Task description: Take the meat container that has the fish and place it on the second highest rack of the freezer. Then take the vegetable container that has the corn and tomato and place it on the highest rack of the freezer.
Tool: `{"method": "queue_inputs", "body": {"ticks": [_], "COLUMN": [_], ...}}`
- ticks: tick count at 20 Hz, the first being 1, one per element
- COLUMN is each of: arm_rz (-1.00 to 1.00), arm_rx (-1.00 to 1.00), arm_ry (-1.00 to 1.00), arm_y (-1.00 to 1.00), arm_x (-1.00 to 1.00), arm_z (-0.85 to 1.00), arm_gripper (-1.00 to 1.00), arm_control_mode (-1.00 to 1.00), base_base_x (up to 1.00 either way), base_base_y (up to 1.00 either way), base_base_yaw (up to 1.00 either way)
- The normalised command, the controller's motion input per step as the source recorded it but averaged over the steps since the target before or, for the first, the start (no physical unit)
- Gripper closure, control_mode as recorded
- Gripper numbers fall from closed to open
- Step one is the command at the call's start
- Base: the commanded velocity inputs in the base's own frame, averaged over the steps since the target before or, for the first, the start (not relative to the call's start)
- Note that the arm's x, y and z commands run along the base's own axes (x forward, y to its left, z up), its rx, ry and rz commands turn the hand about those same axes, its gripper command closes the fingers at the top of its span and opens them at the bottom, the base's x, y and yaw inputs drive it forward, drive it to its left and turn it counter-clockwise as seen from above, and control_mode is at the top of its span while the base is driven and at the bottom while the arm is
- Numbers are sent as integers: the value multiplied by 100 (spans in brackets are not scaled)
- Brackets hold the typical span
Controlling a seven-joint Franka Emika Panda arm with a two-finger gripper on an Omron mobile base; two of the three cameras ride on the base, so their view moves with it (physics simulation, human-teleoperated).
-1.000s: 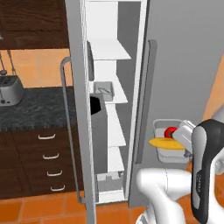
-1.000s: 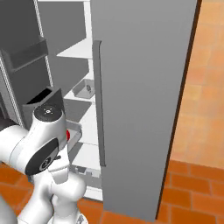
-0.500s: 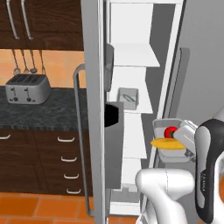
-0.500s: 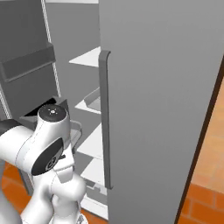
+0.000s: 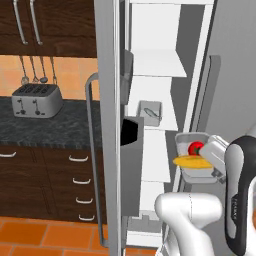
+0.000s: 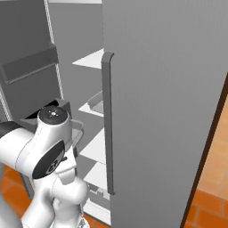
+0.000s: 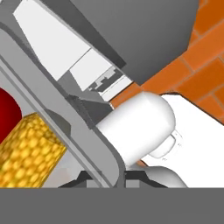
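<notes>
The vegetable container (image 5: 198, 172) is a shallow grey tub, held in the air just right of the open freezer (image 5: 155, 65), level with its middle shelves. In it lie the red tomato (image 5: 195, 147) and the yellow corn (image 5: 192, 161). My gripper (image 5: 216, 161) is shut on the tub's right rim. The hand view shows that rim (image 7: 65, 124) close up, with the corn (image 7: 26, 148) and the tomato (image 7: 6, 113) behind it. The meat container (image 5: 150, 112) stands on the second white shelf from the top; its fish can be seen within its walls. It also shows as the meat container (image 6: 95, 102) behind the arm.
The freezer's open door (image 5: 112, 125) with its bar handle (image 5: 92, 150) stands left of the shelves. The other grey door (image 6: 169, 111) with a long handle (image 6: 107, 124) is on the right. A toaster (image 5: 36, 100) sits on the dark counter (image 5: 50, 130) above drawers.
Both base views have swung and closed in on the freezer, so the camera moved. The vegetable container stays in my shut gripper at the same spot relative to the base.
</notes>
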Motion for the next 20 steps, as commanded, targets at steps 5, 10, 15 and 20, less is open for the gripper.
{"method": "queue_inputs", "body": {"ticks": [5, 10, 15, 20], "arm_rz": [-1, 0, -2, -7], "arm_rx": [12, 9, 0, 0], "arm_ry": [0, 4, -3, -15], "arm_y": [-1, 0, 16, 13], "arm_x": [56, 91, 90, 92], "arm_z": [93, 100, 35, 29], "arm_gripper": [100, 100, 100, 100], "arm_control_mode": [-100, -100, -100, -100], "base_base_x": [0, 0, 0, 0], "base_base_y": [0, 0, 0, 0], "base_base_yaw": [0, 0, 0, 0]}}
